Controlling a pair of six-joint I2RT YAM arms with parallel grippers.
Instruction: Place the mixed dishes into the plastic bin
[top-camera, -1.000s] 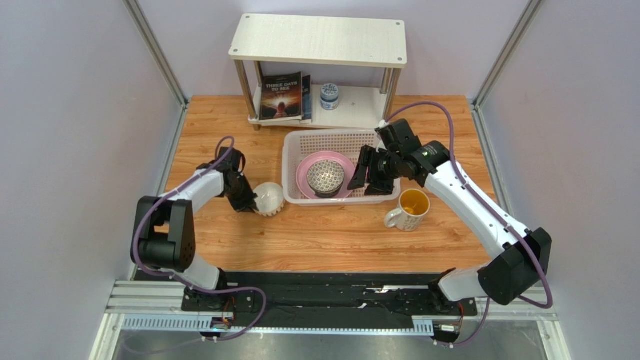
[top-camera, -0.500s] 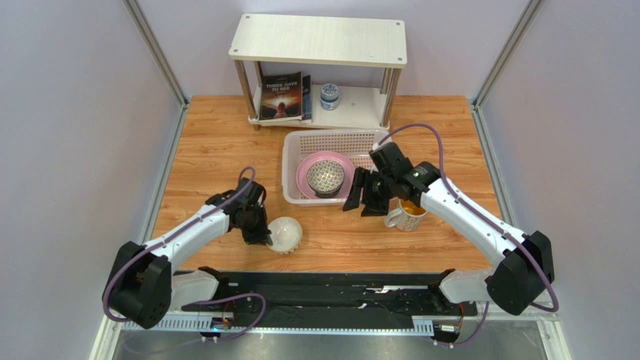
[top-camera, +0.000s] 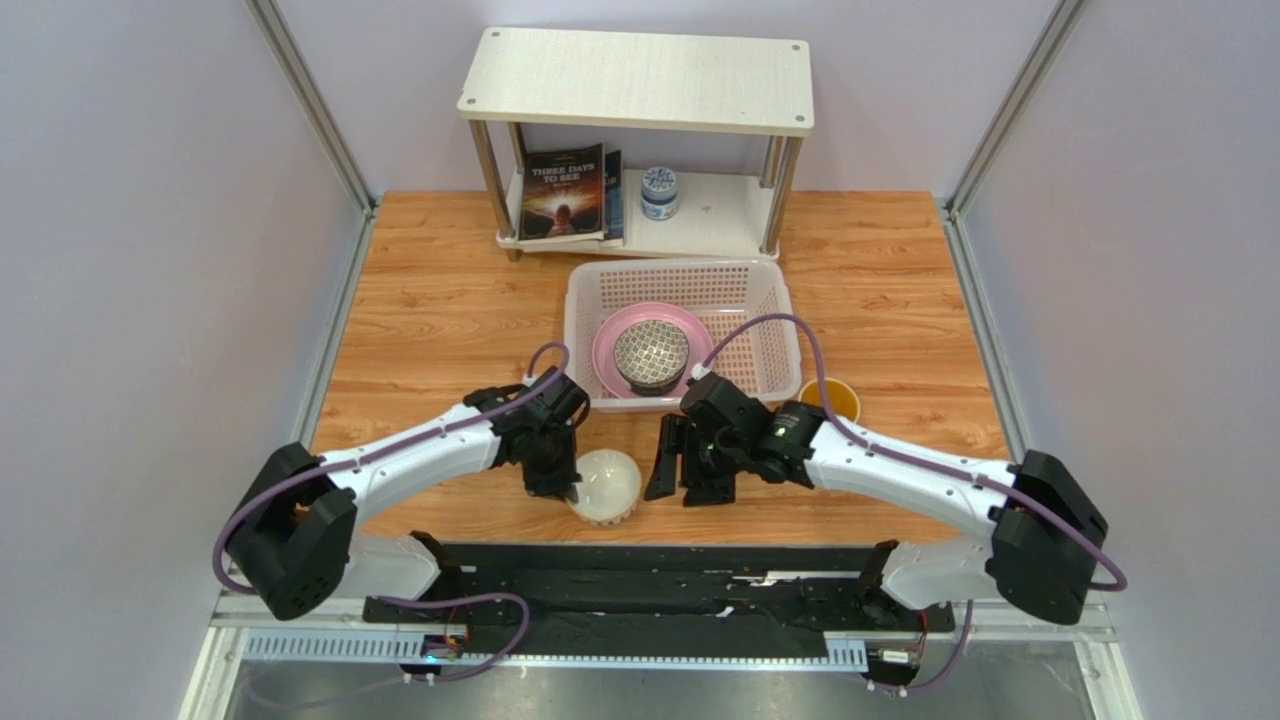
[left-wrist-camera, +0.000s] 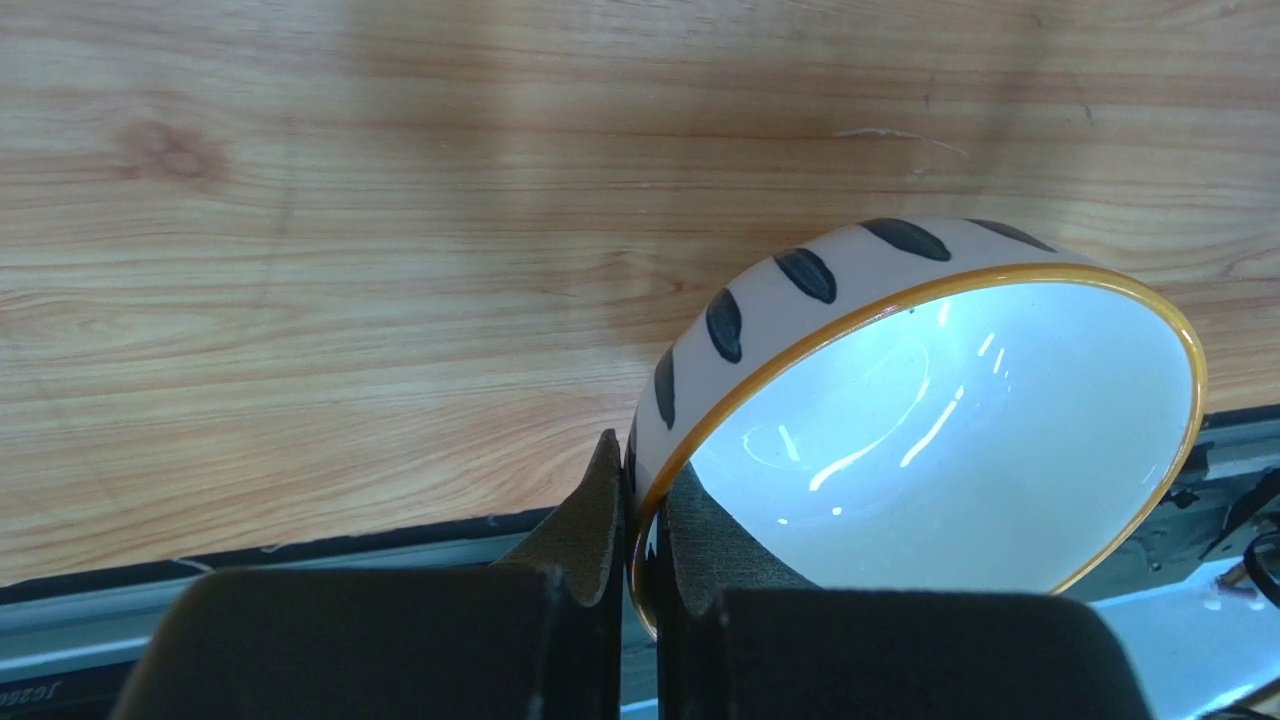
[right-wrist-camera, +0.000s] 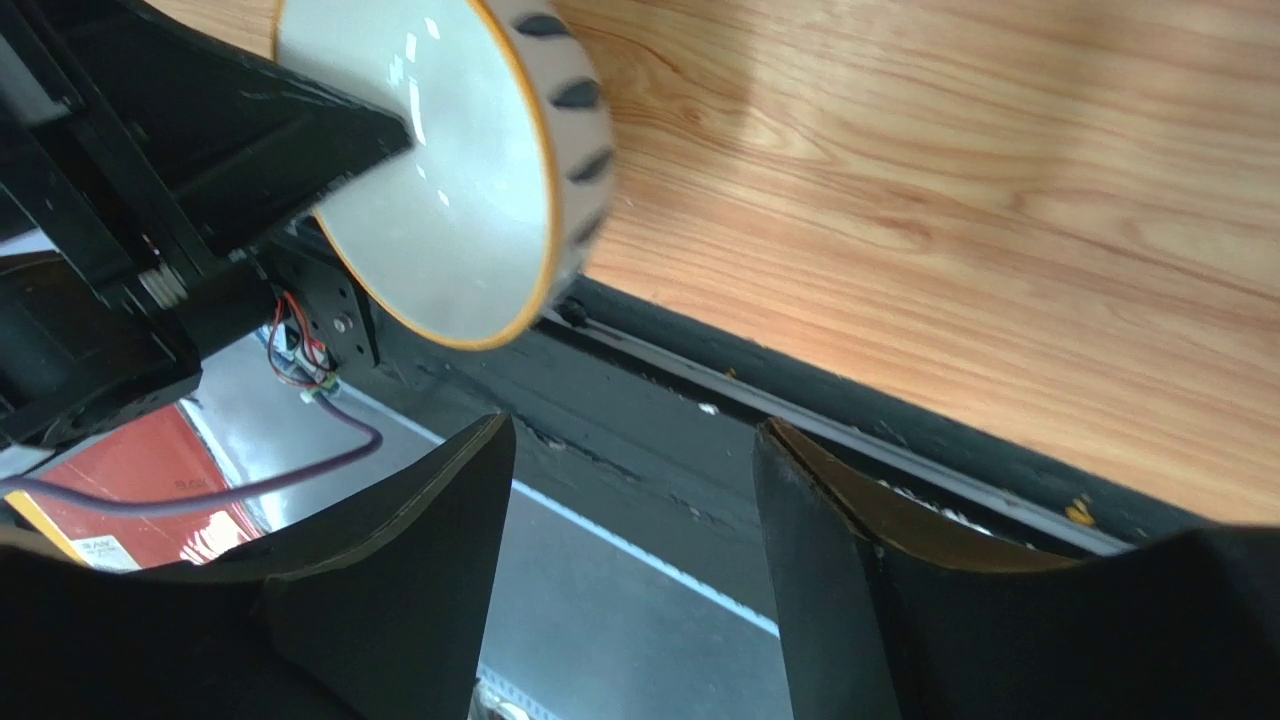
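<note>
**A:** From above, where is the bowl?

**B:** Low centre. The left gripper (top-camera: 553, 468) is pinched tight on the rim of the small white bowl (top-camera: 607, 486). The bowl is held roughly upright at the near edge of the table (top-camera: 436, 285), beside the black rail (top-camera: 661, 578). The right gripper (top-camera: 684, 477) hangs just right of it, jaws apart, holding nothing.

**A:** And the plastic bin (top-camera: 589, 308)?

**B:** Above them in frame. The pink plate (top-camera: 606, 357) and dark-patterned bowl (top-camera: 651, 354) fill its left half, and the right half is bare lattice. The mug (top-camera: 831, 398) sits just behind the right forearm, so a careless swing could knock it.

**A:** Left wrist view?

**B:** At lower centre the fingers (left-wrist-camera: 579, 525) squeeze only a thin bit of rim. I judge that hold weak: a jerk could let the bowl pivot or drop off the front.

**A:** Right wrist?

**B:** Wide, empty jaws at the bottom, with the bowl at upper left, apart from them. Crowding in risks a clash. The bowl must also clear the bin's near wall.
</note>
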